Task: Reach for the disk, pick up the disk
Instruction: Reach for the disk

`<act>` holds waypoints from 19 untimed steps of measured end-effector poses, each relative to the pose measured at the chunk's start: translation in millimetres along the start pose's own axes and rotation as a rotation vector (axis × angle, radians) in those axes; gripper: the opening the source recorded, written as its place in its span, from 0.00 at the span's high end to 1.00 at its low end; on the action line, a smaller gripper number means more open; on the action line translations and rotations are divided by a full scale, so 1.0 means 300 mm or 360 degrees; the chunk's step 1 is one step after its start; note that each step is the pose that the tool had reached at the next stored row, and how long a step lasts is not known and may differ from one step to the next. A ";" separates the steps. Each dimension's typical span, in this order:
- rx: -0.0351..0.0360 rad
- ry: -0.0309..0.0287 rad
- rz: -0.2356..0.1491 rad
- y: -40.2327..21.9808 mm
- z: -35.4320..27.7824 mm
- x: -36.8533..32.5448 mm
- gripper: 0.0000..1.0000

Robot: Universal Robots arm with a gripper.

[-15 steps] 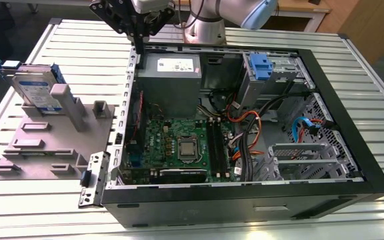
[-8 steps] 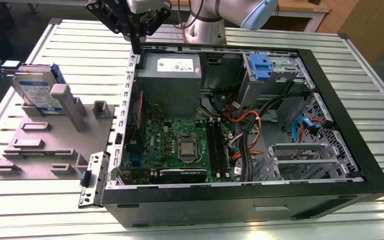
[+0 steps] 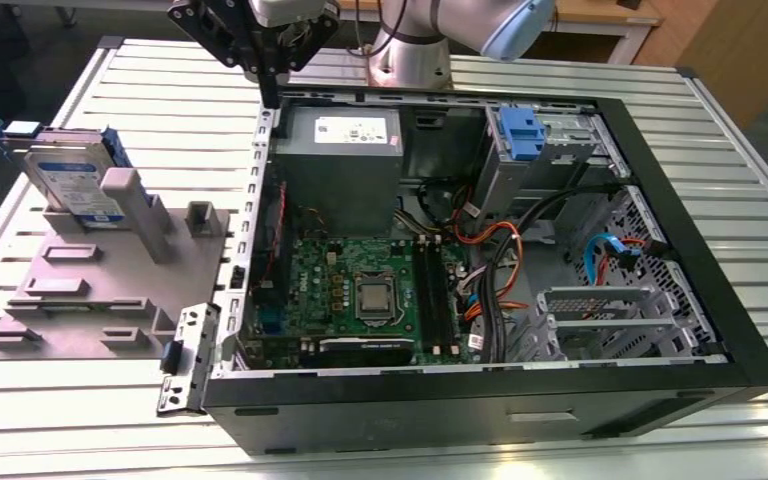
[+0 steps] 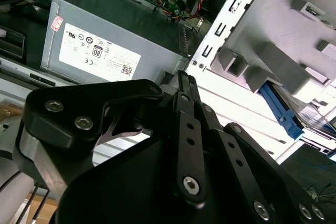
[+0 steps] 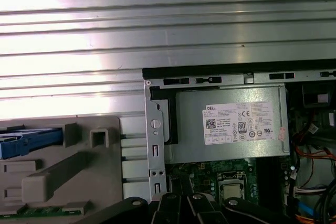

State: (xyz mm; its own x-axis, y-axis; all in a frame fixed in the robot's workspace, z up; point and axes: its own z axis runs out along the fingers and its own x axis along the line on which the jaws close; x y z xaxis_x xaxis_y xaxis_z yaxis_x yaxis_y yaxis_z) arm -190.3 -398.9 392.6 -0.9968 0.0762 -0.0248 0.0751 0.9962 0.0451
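The disk (image 3: 71,185) stands on edge in a grey fixture (image 3: 91,290) at the exterior view's left, silver-grey with a white-and-blue label and blue rails. Its blue rail also shows in the second wrist view (image 4: 281,111) and in the first wrist view (image 5: 23,142). My gripper (image 3: 269,88) hangs high over the back left corner of the open computer case (image 3: 491,395), well apart from the disk and to its right in the exterior view. In the second wrist view the gripper's (image 4: 184,80) black fingers are pressed together, shut on nothing.
The case holds a grey power-supply box (image 3: 337,165), a green motherboard (image 3: 357,290), cables and a blue caddy (image 3: 520,135) in the drive bay. Case and fixture rest on a slatted metal table (image 3: 171,90). The arm's base (image 3: 411,60) stands behind the case.
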 end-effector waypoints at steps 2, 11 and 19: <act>0.0000 0.00001 0.0000 0.000 0.001 0.000 0.89; 0.0001 -0.00002 0.0000 0.000 0.004 0.000 0.89; 0.0001 -0.00002 0.0000 0.000 0.005 -0.003 0.89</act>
State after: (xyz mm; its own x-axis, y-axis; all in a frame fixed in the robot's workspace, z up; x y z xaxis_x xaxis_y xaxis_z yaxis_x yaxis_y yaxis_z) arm -189.3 -398.9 391.0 -0.9968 0.0763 -0.0249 0.0751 0.9962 0.0445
